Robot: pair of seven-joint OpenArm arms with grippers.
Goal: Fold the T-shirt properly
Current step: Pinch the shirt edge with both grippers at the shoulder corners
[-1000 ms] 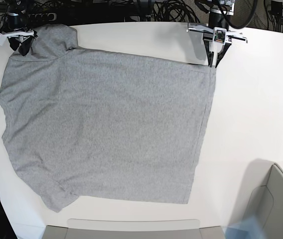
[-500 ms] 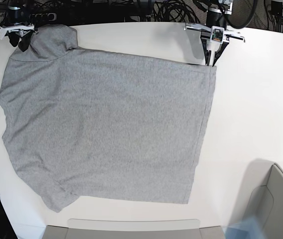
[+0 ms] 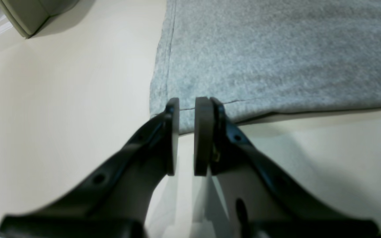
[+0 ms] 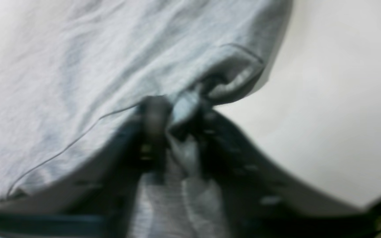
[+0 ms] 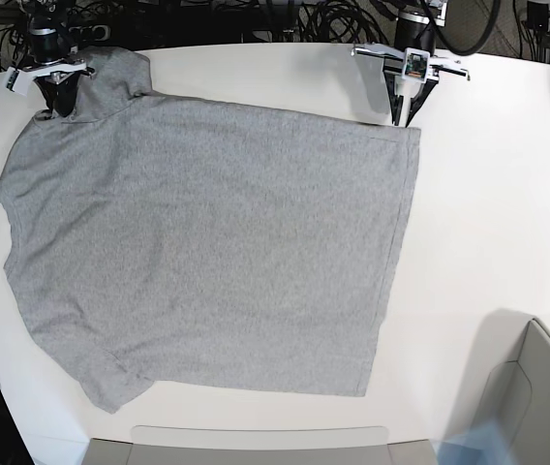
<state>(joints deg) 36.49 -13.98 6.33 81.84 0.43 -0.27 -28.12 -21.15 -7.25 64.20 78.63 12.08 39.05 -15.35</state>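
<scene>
White desk (image 5: 488, 194) carries the T-shirt (image 5: 207, 252); right gripper (image 4: 174, 122) jaws pinch its cloth, left gripper (image 3: 186, 132) jaws slightly parted at a corner.

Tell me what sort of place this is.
Most likely a robotics lab workbench rather than a home: a bare white table holding one grey T-shirt, tangled black cables behind its far edge, and two robot arms at the shirt's corners.

T-shirt (image 5: 207, 252): heather grey, plain
Table (image 5: 488, 213): white, cream in the wrist views
Grippers (image 3: 186, 138): black
Bin (image 5: 536, 397): pale grey
</scene>
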